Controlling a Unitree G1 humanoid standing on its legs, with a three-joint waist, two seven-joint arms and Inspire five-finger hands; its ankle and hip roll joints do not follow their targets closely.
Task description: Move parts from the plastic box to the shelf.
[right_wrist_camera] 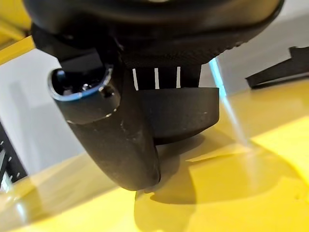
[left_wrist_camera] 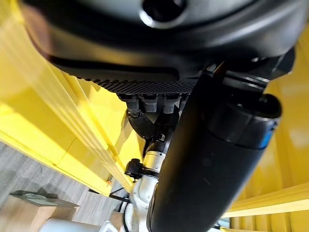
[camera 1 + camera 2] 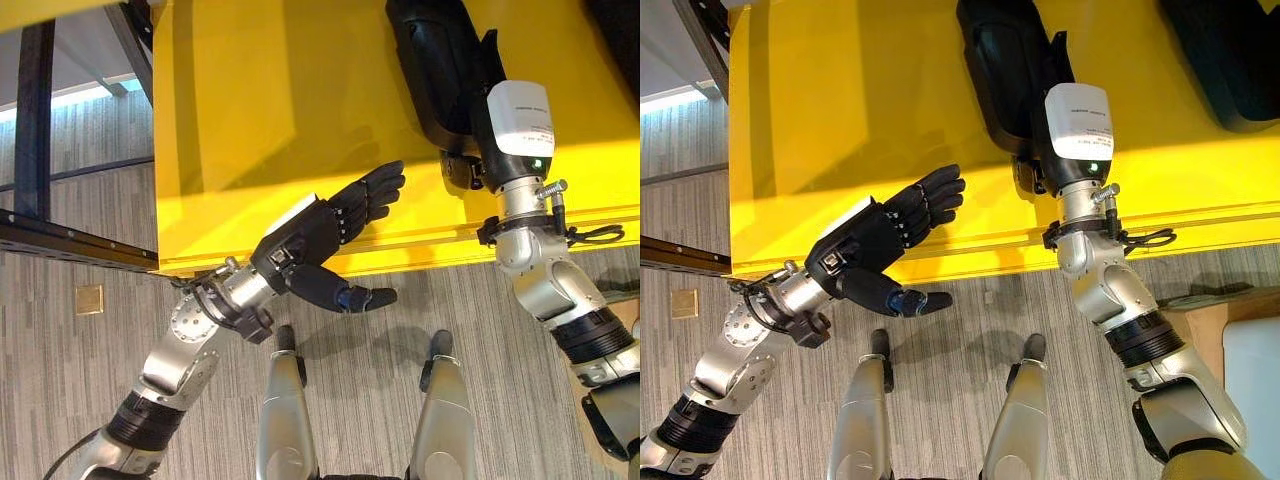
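Left eye view has the left robot hand point(image 3: 318, 238) at the near edge of the yellow table top, fingers straight and spread from the thumb, holding nothing. The right robot hand point(image 3: 1035, 90) reaches out level over the table top onto a dark part point(image 3: 995, 55) lying on it. Right wrist view shows its thumb and fingers resting against the part's dark edge above the yellow table top, but I cannot tell whether they are curled round it or merely touching. A second dark part point(image 3: 1230, 60) lies at the table's far right corner.

The part looks like moulded plastic: stiff, smooth, probably light for its bulk, and likely slippery against the shiny table top. Its broad rounded body offers little to pinch, so I would take it by a thinner edge, thumb beneath and fingers over, lifting level to stop it swinging.
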